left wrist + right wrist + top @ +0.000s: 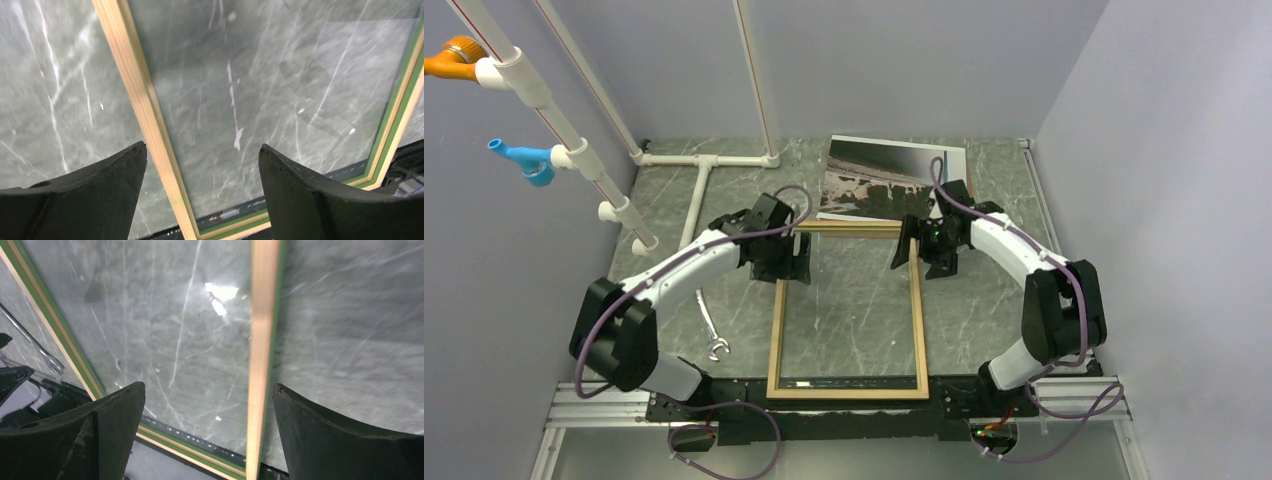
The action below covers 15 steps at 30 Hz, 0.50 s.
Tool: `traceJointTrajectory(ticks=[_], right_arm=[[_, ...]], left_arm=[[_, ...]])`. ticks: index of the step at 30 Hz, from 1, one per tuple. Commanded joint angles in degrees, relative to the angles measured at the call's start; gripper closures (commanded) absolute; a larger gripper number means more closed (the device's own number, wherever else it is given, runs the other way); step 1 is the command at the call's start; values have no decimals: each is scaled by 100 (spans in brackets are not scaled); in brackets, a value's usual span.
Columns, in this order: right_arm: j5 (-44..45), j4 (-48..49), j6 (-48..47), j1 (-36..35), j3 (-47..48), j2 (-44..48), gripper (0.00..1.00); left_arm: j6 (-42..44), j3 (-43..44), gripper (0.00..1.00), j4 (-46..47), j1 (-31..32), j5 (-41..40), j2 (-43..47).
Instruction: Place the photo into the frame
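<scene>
A: What do we record for the frame (776, 340) and the photo (879, 175)?

B: We record the frame lying flat on the bench (994, 300), light tan face up. A green edge shows along its inner lip, and the bench's grey marbling shows through the clear pane. Its far rail spans between the two grippers, and the rest extends from them back toward the arm bases. The photo lies face up just beyond both grippers, with grey sky over a brown-and-white landscape. Its near edge sits at the frame's far rail.

A: What else do we note nearby?

B: We note a wrench (712, 335) on the bench, outboard of the left gripper (792, 262) and nearer the bases. White pipes (704, 160) lie well beyond that gripper, at the far left. Nothing lies on the pane.

A: What is the gripper condition?

B: The left gripper is wide open at the frame's far-left corner, and the left rail runs between its fingers (115, 175). The right gripper (919, 255) is wide open at the far-right corner, straddling the right rail. Neither holds anything. Neither touches the frame.
</scene>
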<state>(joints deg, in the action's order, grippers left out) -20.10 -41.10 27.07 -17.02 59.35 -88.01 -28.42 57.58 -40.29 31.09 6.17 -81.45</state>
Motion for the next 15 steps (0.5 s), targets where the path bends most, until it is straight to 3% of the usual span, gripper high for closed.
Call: traceJointTrajectory(ticks=[1,15], right_arm=[[-128,-73,-357,587,502,-283,0],[-596,410,-334,2282,1751,-1636,0]], left_arm=[[435,909,15,-12,-142,68,-577],[645,3390,14,329,-904,1688,-2875]])
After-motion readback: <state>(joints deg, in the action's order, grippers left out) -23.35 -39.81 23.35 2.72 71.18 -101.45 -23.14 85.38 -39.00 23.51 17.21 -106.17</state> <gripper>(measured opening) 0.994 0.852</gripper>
